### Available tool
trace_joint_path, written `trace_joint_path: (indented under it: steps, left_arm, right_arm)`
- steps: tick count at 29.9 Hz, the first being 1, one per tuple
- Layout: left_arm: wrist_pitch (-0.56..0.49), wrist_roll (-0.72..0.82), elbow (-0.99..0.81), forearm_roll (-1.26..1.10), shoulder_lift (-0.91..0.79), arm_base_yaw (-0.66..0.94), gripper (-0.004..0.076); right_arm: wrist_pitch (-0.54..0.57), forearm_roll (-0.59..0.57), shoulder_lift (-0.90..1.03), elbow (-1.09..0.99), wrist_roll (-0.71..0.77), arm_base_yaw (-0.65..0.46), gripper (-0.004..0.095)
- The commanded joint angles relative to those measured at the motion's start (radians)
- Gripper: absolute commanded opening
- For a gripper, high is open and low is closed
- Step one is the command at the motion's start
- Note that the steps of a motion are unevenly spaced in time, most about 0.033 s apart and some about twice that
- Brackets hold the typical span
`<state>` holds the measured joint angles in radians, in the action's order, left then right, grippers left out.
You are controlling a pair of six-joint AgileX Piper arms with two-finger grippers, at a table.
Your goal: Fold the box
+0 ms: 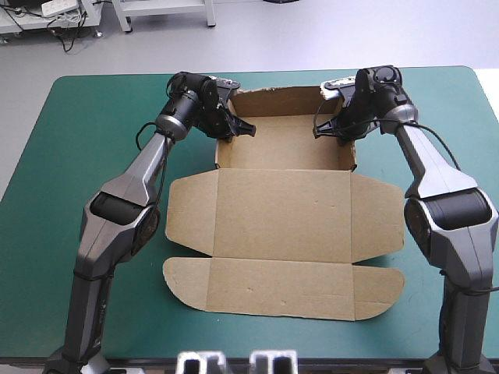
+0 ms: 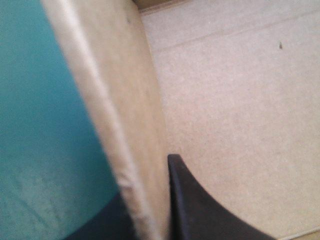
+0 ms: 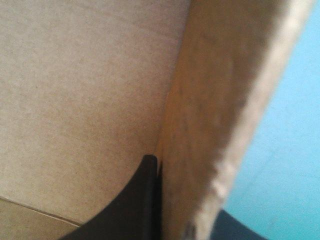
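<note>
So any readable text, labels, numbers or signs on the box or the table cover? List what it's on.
None: no word, label, brand, number or sign shows in any view.
The box is plain brown board, unprinted inside and on the flat lid.
The only mark is a small dark speck on an inner face, not a character.
The teal-green cover carries no print.

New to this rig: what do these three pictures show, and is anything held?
A two-armed robot works at a table with a teal-green cover. The high view looks down from behind it; the other two come from cameras on each wrist. On the cover lies a brown cardboard box: its far part is an open tray with raised walls, its lid flat nearer the robot. The left gripper pinches the tray's left wall, the right gripper its right wall, one black finger inside, one outside.
</note>
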<state>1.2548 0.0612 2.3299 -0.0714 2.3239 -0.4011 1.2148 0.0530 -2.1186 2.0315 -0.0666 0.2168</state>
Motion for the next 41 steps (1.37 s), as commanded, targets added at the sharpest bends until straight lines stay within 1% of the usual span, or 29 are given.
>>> trace_joint_path:
  steps: [1, 5, 8, 10, 11, 12, 13, 16, 18, 19, 20, 28, 32, 39, 41]
  left_arm:
    - [0.04, -0.009, 0.031, -0.037, -0.058, -0.018, -0.001]
    - [0.04, -0.009, 0.031, -0.03, -0.049, -0.018, -0.001]
    - [0.04, -0.013, 0.031, -0.03, -0.049, -0.016, 0.0]
    - [0.04, -0.016, 0.031, -0.036, -0.049, -0.016, 0.0037]
    - [0.04, -0.016, 0.031, -0.043, -0.051, -0.016, 0.0083]
    - [0.04, -0.016, 0.031, -0.045, -0.051, -0.016, 0.0123]
    - [0.04, -0.016, 0.031, -0.048, -0.053, -0.016, 0.018]
    - [0.042, -0.016, 0.031, -0.04, -0.057, -0.016, 0.0374]
    - [0.042, -0.001, 0.031, -0.025, -0.06, -0.016, 0.0456]
    - [0.042, 0.014, 0.031, -0.011, -0.06, -0.016, 0.0481]
    - [0.042, 0.016, 0.031, -0.007, -0.062, -0.016, 0.049]
    - [0.042, 0.009, 0.031, 0.108, -0.115, -0.014, 0.0491]
    - [0.04, 0.011, 0.031, 0.087, -0.156, 0.001, 0.0491]
    - [0.04, 0.011, 0.036, 0.071, -0.24, 0.003, 0.0491]
    - [0.04, 0.009, 0.036, 0.042, -0.275, 0.003, 0.0479]
  right_arm:
    - [0.04, 0.07, 0.036, 0.029, -0.039, 0.019, -0.0023]
    - [0.04, 0.067, 0.019, 0.029, -0.047, 0.017, -0.0023]
    - [0.04, 0.034, 0.019, 0.029, -0.056, 0.017, -0.0022]
    - [0.04, 0.025, 0.019, 0.029, -0.075, 0.017, 0.0002]
    - [0.042, 0.027, 0.019, 0.029, -0.08, 0.015, 0.004]
    - [0.042, 0.027, 0.019, 0.029, -0.088, 0.015, 0.0099]
    - [0.042, 0.029, 0.019, 0.029, -0.091, 0.015, 0.0178]
    - [0.042, 0.024, 0.019, 0.029, -0.088, 0.015, 0.0495]
    - [0.042, 0.014, 0.019, 0.029, -0.055, 0.015, 0.0647]
    - [0.042, 0.007, 0.019, 0.029, -0.039, 0.015, 0.0719]
    - [0.042, 0.007, 0.019, 0.029, -0.037, 0.013, 0.0746]
    - [0.042, 0.01, 0.062, 0.047, -0.038, 0.003, 0.0746]
    - [0.042, 0.009, 0.103, 0.083, -0.038, -0.015, 0.074]
    - [0.042, 0.012, 0.201, 0.137, -0.038, -0.025, 0.0705]
    - [0.042, 0.027, 0.245, 0.137, -0.049, -0.025, 0.0684]
